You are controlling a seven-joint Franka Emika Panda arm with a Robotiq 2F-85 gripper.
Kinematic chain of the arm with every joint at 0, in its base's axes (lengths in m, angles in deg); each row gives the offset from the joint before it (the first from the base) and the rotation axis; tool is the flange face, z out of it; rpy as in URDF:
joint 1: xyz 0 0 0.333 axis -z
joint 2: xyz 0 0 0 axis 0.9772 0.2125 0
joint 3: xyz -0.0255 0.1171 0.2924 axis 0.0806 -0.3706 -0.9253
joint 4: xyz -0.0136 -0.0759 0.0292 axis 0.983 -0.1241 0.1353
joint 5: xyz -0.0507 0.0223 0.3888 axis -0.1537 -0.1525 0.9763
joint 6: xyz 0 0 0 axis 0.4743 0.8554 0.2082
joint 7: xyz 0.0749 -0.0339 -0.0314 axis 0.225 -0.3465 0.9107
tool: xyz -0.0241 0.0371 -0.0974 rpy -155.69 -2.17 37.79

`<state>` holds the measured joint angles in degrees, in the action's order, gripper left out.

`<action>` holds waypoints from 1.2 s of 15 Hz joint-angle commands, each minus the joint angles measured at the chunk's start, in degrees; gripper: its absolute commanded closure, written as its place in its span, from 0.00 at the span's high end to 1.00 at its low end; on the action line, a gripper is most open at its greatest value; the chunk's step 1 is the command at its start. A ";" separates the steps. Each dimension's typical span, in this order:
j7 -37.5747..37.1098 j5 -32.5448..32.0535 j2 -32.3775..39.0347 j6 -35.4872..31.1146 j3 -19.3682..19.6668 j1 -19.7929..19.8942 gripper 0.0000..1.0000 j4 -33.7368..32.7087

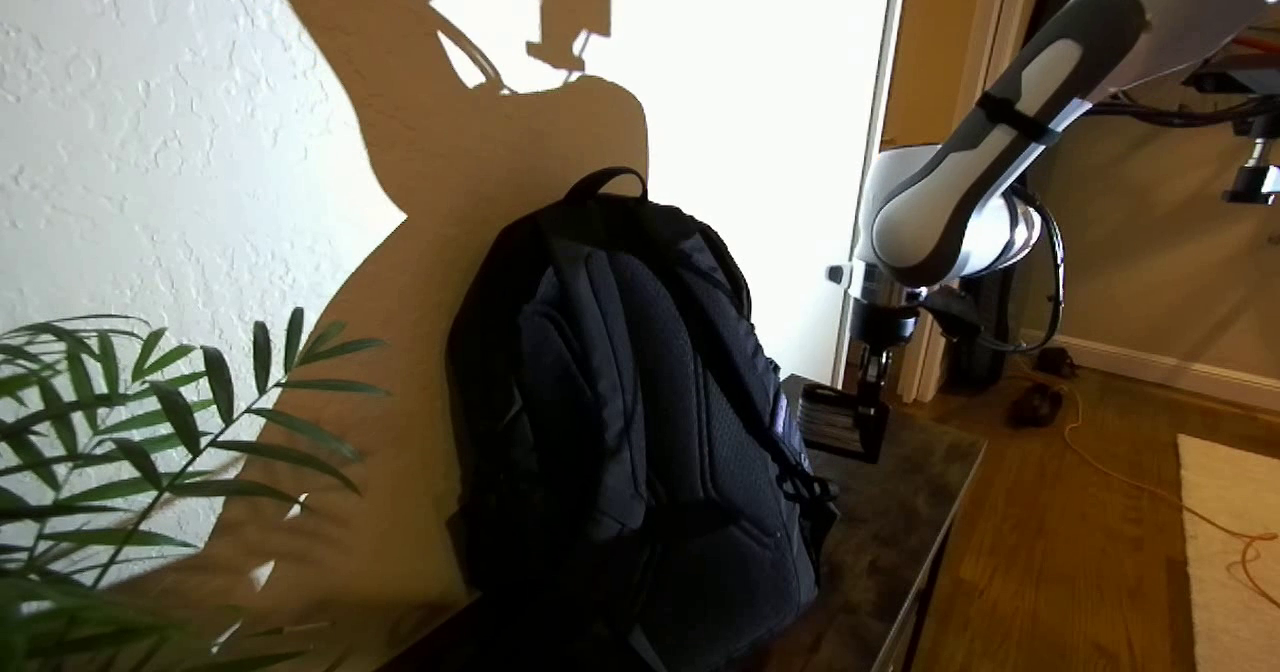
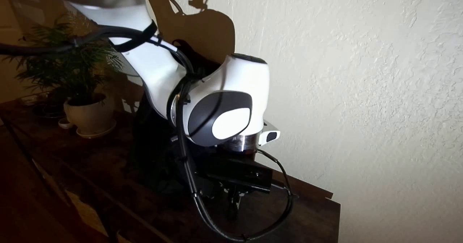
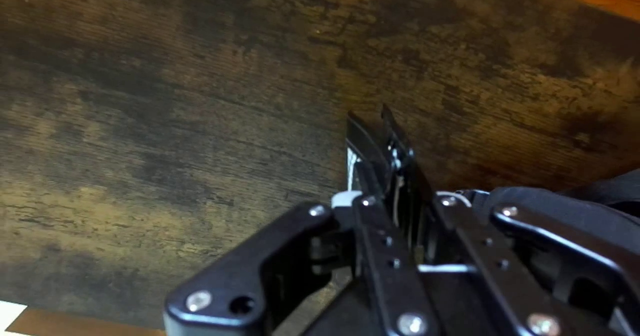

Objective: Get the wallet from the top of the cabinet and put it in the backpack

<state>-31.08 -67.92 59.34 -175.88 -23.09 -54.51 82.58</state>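
My gripper (image 1: 873, 377) is shut on the dark wallet (image 1: 830, 422), which hangs partly unfolded with a striped light face showing. They are above the cabinet top (image 1: 915, 492), close beside the backpack. In the wrist view the gripper (image 3: 400, 201) pinches the wallet (image 3: 366, 143), seen edge-on as two thin dark flaps. The black backpack (image 1: 640, 432) stands on the cabinet against the wall, straps facing out; its opening is not visible. A bit of it shows at the right of the wrist view (image 3: 530, 208). In an exterior view the arm hides most of it, and the gripper (image 2: 235, 197) is dark.
A potted plant stands on the cabinet beyond the backpack; its leaves (image 1: 200, 432) and white pot (image 2: 88, 114) show. A textured wall (image 2: 343, 91) runs behind the cabinet. A cable (image 2: 188, 170) loops around the wrist. The cabinet's edge drops to a wooden floor (image 1: 1060, 512).
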 commanded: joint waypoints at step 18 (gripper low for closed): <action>-2.89 -1.09 -23.49 9.09 4.37 -7.10 0.04 5.20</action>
<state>-32.37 -68.03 40.98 -167.68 -20.32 -59.70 84.80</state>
